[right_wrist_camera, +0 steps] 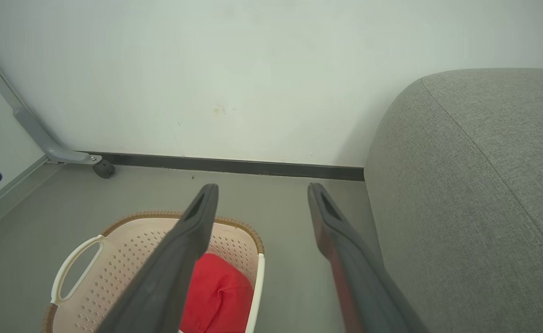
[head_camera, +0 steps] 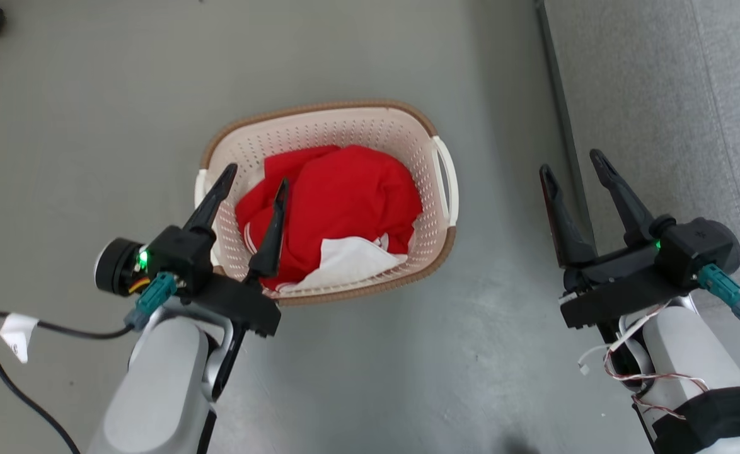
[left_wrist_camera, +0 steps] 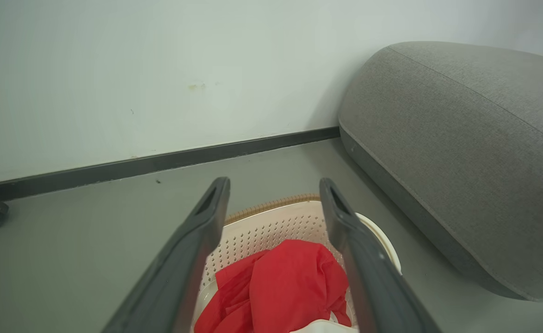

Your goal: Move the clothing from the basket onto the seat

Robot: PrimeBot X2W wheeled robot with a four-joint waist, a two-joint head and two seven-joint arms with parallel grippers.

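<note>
Red clothing point(head_camera: 345, 195) with white trim lies bunched inside the cream basket point(head_camera: 319, 108). The left gripper point(head_camera: 257, 175) hovers over the basket's left side, jaws wide and empty. The right gripper point(head_camera: 571, 161), equally wide and empty, hangs right of the basket, by the grey seat point(head_camera: 660, 94).

Noted red clothing point(head_camera: 345, 195) with white trim, cream perforated basket point(head_camera: 319, 129) rimmed brown, grey woven seat point(head_camera: 660, 75), plain grey floor point(head_camera: 92, 94).
</note>
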